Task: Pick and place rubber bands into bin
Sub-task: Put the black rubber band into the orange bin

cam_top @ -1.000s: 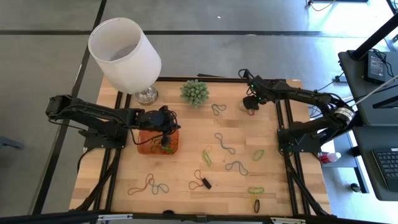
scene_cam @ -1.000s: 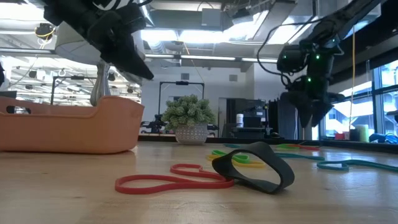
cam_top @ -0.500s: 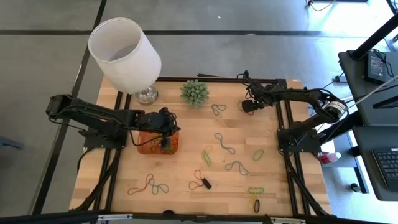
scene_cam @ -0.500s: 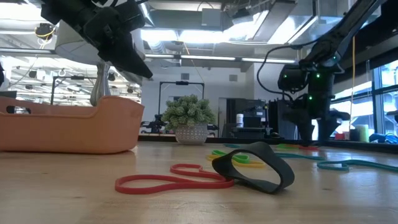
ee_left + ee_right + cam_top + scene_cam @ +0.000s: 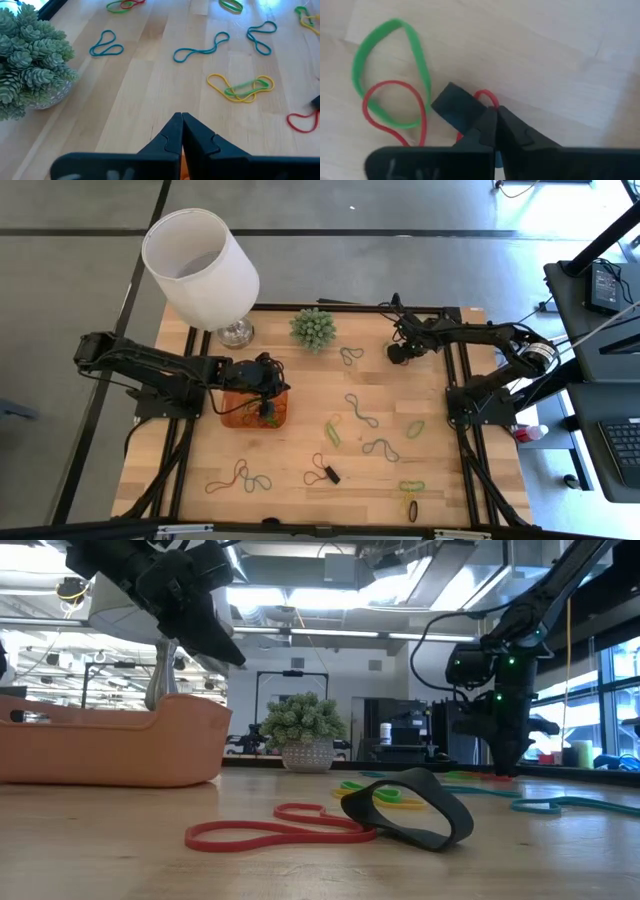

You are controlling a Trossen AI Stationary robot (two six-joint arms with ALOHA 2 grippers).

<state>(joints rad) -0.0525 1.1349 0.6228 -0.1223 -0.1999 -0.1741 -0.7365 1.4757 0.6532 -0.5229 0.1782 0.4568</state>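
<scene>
Right gripper (image 5: 495, 131): fingers pressed together at the tabletop (image 5: 300, 435), near its far right corner, with a red rubber band (image 5: 395, 107) at their tips. The red loop emerges on both sides of the closed tips, so it appears pinched, though the contact itself is hidden behind a black piece (unidentified) lying just in front of the fingers. A green rubber band (image 5: 390, 55) overlaps the red one on the wood.

Left gripper (image 5: 181, 131): fingers closed tip to tip, with nothing visible between them, held above the orange bin (image 5: 255, 412) at the left centre of the tabletop. The bin already contains a few bands (green and orange, seen from above).

Remaining rubber bands lie scattered over the tabletop: a blue-grey pair (image 5: 361, 411) at the centre, a yellow and green tangle (image 5: 242, 87) nearby, a teal loop (image 5: 106, 44) beside the spiky green plant (image 5: 313, 328), a red band linked to a black one (image 5: 408, 808) at the near edge, and others toward the near right corner.

A white lampshade (image 5: 200, 268) stands at the far left corner.
</scene>
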